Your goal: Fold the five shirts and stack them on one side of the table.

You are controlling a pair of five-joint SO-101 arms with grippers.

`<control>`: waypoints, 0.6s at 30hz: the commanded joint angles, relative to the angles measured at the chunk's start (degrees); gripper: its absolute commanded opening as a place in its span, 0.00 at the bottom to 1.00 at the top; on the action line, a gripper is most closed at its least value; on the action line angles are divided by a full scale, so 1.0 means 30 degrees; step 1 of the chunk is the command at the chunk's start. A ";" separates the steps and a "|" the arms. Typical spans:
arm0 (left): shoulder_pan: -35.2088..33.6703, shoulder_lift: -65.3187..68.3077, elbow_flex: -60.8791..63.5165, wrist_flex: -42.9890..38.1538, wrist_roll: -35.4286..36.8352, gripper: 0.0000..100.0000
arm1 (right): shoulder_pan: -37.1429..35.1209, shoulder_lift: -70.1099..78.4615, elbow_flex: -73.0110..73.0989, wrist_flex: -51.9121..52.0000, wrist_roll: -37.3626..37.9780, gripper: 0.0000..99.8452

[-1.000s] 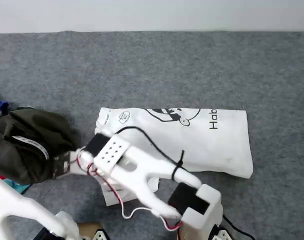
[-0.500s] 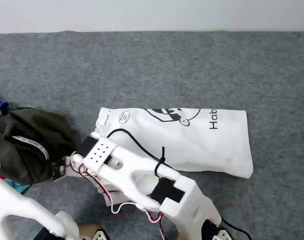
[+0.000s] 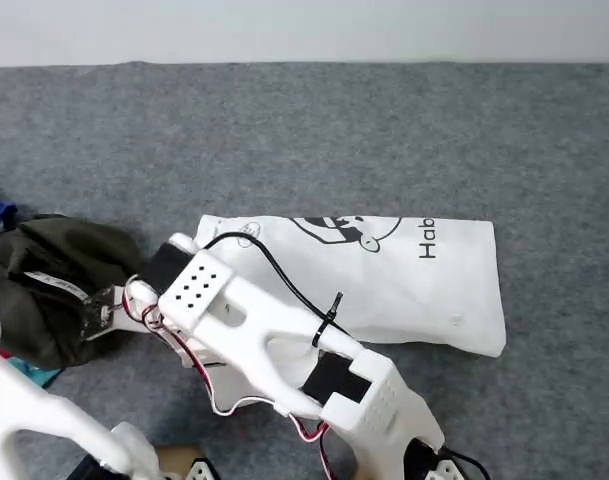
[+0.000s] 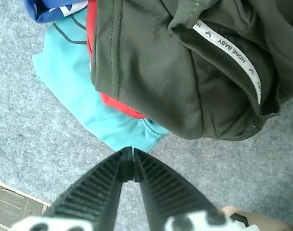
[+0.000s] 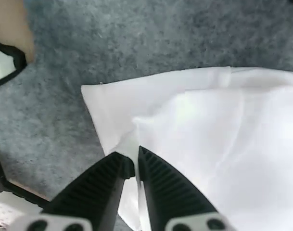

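Grey carpeted tbl [image 3: 384, 130], white wall [image 3: 284, 30], white shirt [image 3: 424, 290].

The right arm [image 3: 264, 340] swung left across the table [image 3: 404, 130] and stretched out flatter, its wrist ending just beside the dark green shirt [image 3: 44, 290]. It came to cover the white shirt's [image 3: 414, 285] near left flap, which had shown a second earlier.

Grey felt table [image 3: 384, 130], white wall [image 3: 304, 30]
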 commanded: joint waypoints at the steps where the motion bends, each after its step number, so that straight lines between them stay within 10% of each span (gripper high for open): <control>1: 0.0088 -0.0410 -0.0103 -0.0410 0.0176 0.01 | -0.1158 -0.0190 -0.1026 0.0425 -0.0645 0.01; 12: 0.0088 -0.0410 -0.0073 -0.0410 0.0176 0.01 | -0.1802 0.0982 -0.0996 0.0513 -0.0674 0.02; 18: 0.0088 -0.0410 -0.0073 -0.0410 0.0176 0.01 | -0.0894 0.0747 -0.0967 0.0982 -0.1817 0.19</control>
